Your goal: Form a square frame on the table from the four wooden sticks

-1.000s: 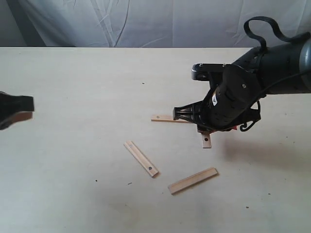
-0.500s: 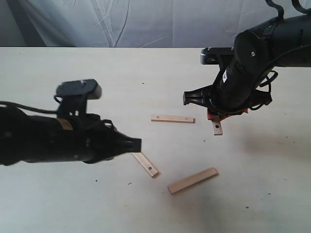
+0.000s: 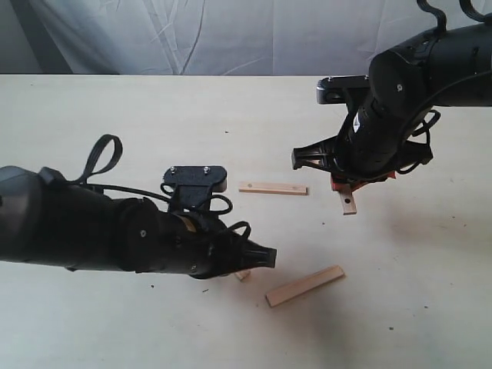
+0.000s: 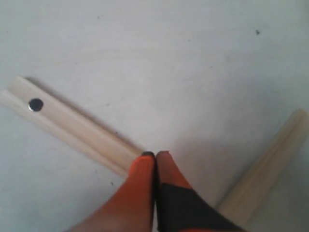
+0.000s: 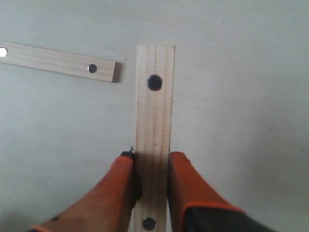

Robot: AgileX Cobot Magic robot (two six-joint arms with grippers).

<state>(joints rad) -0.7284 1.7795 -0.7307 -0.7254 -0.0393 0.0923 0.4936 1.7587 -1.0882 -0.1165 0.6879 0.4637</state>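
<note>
**Surface and setting.** The table (image 3: 115, 323) is a wide, pale cream top with faint grain and a few tiny dark specks. It runs from the near edge of the exterior view to a straight far edge. Behind that edge hangs a creased white cloth backdrop (image 3: 231, 38).

**Sticks, near to far.**
- The nearest stick (image 3: 305, 285) lies flat and slanted, just beside the tip of the left arm (image 3: 92, 231) and well apart from the right one.
- The second stick (image 3: 243, 274) is almost wholly hidden under the left arm, which reaches in low from the left, and only one end shows.
- In the left wrist view the left gripper (image 4: 155, 155) has its two orange fingers (image 4: 140, 193) pressed together with nothing between them.
- The fingertips sit over one end of the second stick (image 4: 72, 128), which has a dark hole at the end away from the fingers. Whether the tips touch the wood cannot be told.
- The nearest stick (image 4: 265, 174) crosses a corner of that view on the other side of the fingers, clear of the second stick.
- The third stick (image 3: 273, 188) lies flat and level across the exterior view, between the two grippers and touched by neither.
- The held stick (image 3: 348, 204) projects from beneath the right arm (image 3: 407, 92).
- In the right wrist view the right gripper (image 5: 152, 157) clamps the long edges of the held stick between its two holes.
- The third stick (image 5: 58, 60) lies roughly at a right angle to the held stick, and a narrow strip of table shows between them.
- Whether the held stick's free end rests on the table cannot be told.
</note>
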